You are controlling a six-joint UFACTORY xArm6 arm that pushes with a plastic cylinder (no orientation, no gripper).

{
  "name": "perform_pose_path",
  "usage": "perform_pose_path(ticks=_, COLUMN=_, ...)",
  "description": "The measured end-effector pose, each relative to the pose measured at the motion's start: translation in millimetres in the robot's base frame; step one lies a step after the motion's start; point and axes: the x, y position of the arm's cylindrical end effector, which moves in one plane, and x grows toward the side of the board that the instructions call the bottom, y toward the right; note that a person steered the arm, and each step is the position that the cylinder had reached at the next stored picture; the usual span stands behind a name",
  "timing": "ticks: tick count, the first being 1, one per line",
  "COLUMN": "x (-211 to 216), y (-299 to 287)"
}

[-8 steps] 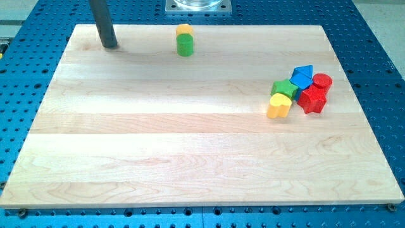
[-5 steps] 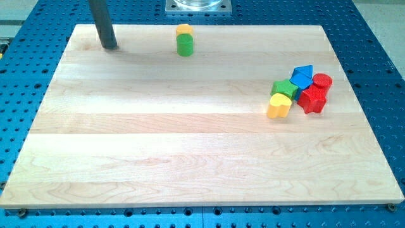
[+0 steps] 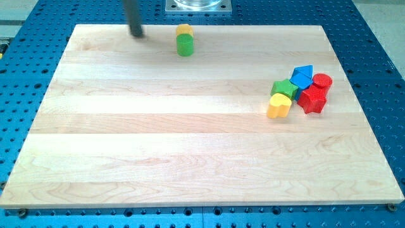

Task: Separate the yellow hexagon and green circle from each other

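The yellow hexagon (image 3: pixel 184 30) sits at the board's top edge, touching the green circle (image 3: pixel 185 45) just below it. My tip (image 3: pixel 137 34) is on the board near the top edge, to the left of both blocks and apart from them, about level with the yellow hexagon.
A cluster at the view's right holds a green block (image 3: pixel 283 88), a yellow heart (image 3: pixel 279 106), a blue triangle (image 3: pixel 302 76), a red circle (image 3: pixel 322 82) and a red star-like block (image 3: pixel 311 99). The wooden board (image 3: pixel 190 152) lies on a blue perforated table.
My tip has moved right and slightly up along the top edge, closer to the yellow hexagon and green circle. No block has moved.
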Motion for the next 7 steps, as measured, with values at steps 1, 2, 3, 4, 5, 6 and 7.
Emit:
perform_pose_path(ticks=1, x=2, y=37)
perform_pose_path(ticks=2, x=55, y=84)
perform_pose_path(ticks=3, x=72, y=103)
perform_pose_path(ticks=4, x=71, y=103)
perform_pose_path(ticks=5, x=59, y=94)
perform_pose_path(ticks=6, x=50, y=84)
perform_pose_path(ticks=7, x=22, y=82)
